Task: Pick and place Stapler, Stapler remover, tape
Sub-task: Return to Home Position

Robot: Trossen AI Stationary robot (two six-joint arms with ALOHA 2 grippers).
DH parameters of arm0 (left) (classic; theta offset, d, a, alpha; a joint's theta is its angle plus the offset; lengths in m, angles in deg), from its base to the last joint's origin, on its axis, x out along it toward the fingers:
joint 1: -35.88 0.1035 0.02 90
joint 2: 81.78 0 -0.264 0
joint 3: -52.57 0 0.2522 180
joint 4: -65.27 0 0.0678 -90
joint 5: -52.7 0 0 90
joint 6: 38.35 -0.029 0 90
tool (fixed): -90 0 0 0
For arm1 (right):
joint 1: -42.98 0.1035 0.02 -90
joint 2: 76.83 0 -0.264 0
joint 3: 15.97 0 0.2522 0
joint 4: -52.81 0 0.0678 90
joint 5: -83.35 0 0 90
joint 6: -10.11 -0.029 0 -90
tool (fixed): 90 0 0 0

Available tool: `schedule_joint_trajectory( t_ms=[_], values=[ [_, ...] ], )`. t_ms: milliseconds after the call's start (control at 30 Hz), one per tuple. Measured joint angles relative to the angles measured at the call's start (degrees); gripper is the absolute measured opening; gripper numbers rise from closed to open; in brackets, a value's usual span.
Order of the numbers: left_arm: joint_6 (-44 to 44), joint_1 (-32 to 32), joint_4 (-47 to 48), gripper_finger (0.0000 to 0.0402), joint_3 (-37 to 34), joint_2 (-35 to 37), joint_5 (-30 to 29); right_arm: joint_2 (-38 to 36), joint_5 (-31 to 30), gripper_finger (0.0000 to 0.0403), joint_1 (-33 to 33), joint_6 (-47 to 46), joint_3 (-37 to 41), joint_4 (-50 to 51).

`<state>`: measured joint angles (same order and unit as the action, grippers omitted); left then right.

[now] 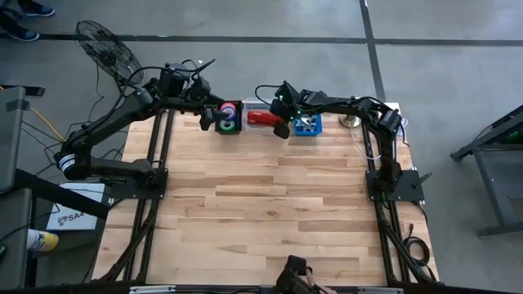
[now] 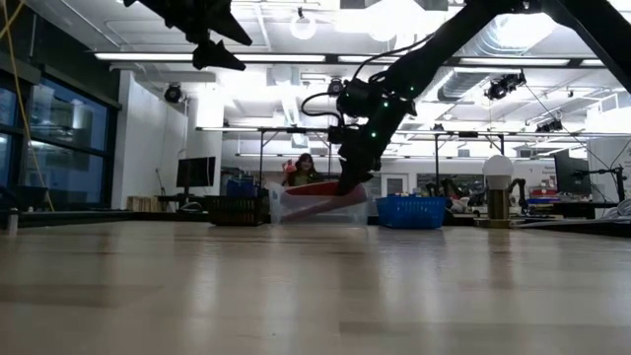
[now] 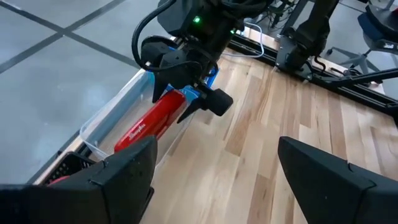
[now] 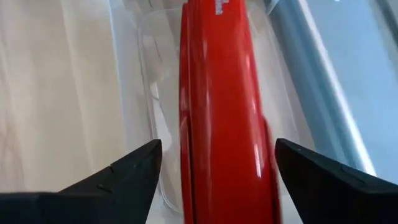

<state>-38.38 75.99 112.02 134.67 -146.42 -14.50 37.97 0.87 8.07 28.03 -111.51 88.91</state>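
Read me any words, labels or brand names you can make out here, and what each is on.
"SA", the rest hidden: white sheet beside the table, on its left.
White lettering on the red stapler: too blurred to read.
Nothing else is legible.

the stapler lies in the middle bin, tape bin left, basket right.

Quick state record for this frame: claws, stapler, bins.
stapler: lying flat in the transparent bin
right claw: open, over the stapler, not gripping it
left claw: open, raised, near the black bin
black bin contents: tape rolls
blue bin: beside the transparent bin, opposite the black bin
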Motion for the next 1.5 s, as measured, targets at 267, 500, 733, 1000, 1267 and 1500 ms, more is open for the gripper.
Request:
schedule_joint_trajectory(
  t_ms=[267, 500, 733, 1000, 1267, 1500],
  values=[
    [0.7, 0.0, 0.2, 0.0327, 0.0, 0.0, 0.6, -5.5, -3.5, 0.0306, 0.1, 0.1, 0.0, 0.9],
    [0.2, 0.0, 0.2, 0.0327, 0.0, 0.8, 1.6, -12.0, -3.6, 0.0306, 0.3, -1.8, 0.0, 2.3],
    [-1.2, 0.0, 2.2, 0.0327, 0.0, 4.7, -1.8, -19.6, -5.5, 0.0307, 0.3, -12.8, 0.0, 6.2],
    [-1.2, 0.0, 7.6, 0.0327, 0.0, 8.7, -5.0, -30.2, -1.5, 0.0307, 2.1, -11.4, 0.1, 17.7],
    [3.0, -0.5, 1.8, 0.0327, -9.7, 12.6, -0.5, -39.8, 3.3, 0.0307, 4.9, -15.3, 11.5, 12.6],
    [10.6, -6.4, -9.8, 0.0327, -23.0, 20.1, -0.2, -52.1, 3.1, 0.0307, 10.1, -29.0, 32.6, -4.2]
  ],
)
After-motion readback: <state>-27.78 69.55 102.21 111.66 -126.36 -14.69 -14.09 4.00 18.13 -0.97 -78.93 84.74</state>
